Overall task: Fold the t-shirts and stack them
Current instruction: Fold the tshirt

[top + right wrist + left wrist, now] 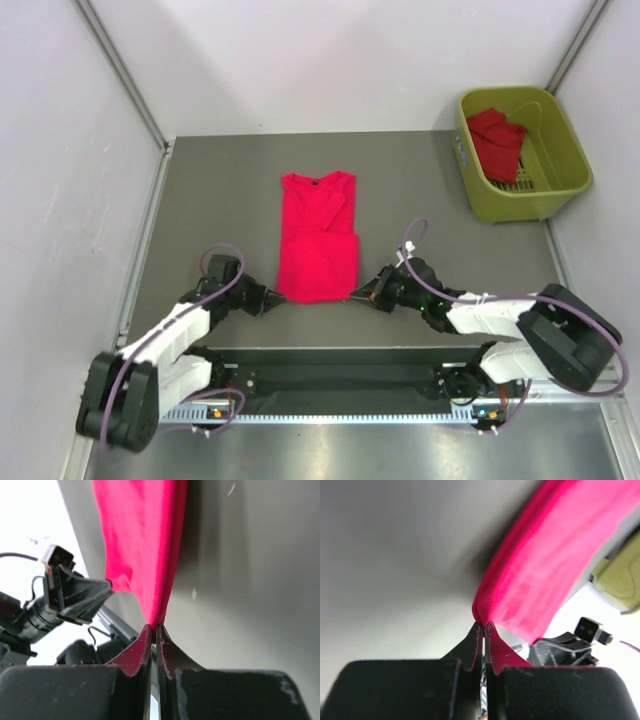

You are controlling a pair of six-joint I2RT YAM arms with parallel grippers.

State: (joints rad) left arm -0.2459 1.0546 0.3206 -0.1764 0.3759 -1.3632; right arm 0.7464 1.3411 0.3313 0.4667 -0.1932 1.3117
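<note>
While left hand (272,300) and right hand (358,294) pinch the flat t-shirt (318,240), the basket (520,206) holds a crumpled t-shirt (497,140).

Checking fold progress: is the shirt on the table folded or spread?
Folded lengthwise: the shirt is a narrow strip, no sleeves sticking out.

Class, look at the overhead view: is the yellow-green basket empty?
No: a crumpled red t-shirt lies inside the basket.
</note>
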